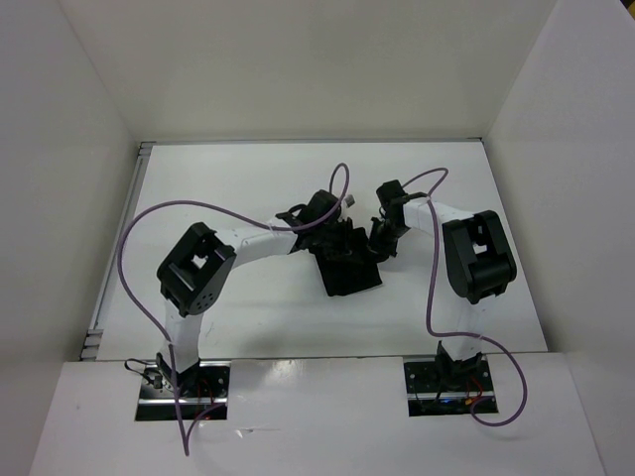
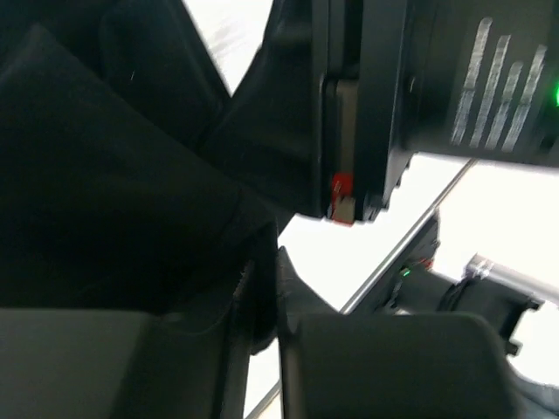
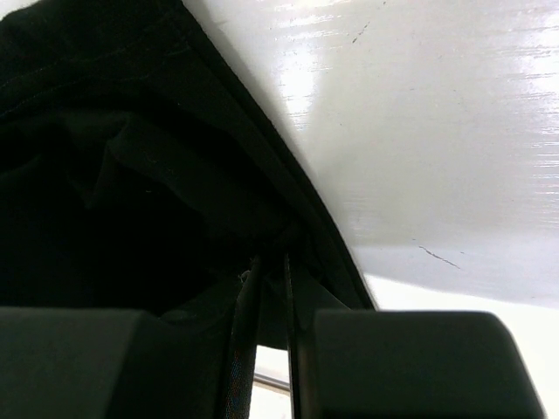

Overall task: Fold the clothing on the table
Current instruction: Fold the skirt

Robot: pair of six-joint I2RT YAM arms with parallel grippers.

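The black clothing [image 1: 349, 273] lies bunched in the middle of the white table [image 1: 248, 188]. Both grippers meet at its far edge. My left gripper [image 1: 337, 236] comes in from the left, and my right gripper [image 1: 380, 246] from the right. In the left wrist view the clothing [image 2: 113, 175] fills the left side, and a fold of it sits in the narrow gap of the left gripper [image 2: 259, 266]. In the right wrist view the clothing [image 3: 131, 157] lies on the table [image 3: 419, 113], with its hem pinched in the right gripper [image 3: 271, 262].
White walls [image 1: 556, 109] enclose the table on three sides. A metal rim [image 1: 117, 268] runs along its left edge. Purple cables [image 1: 134, 268] loop over both arms. The right arm's black body [image 2: 376, 105] hangs close above the left gripper.
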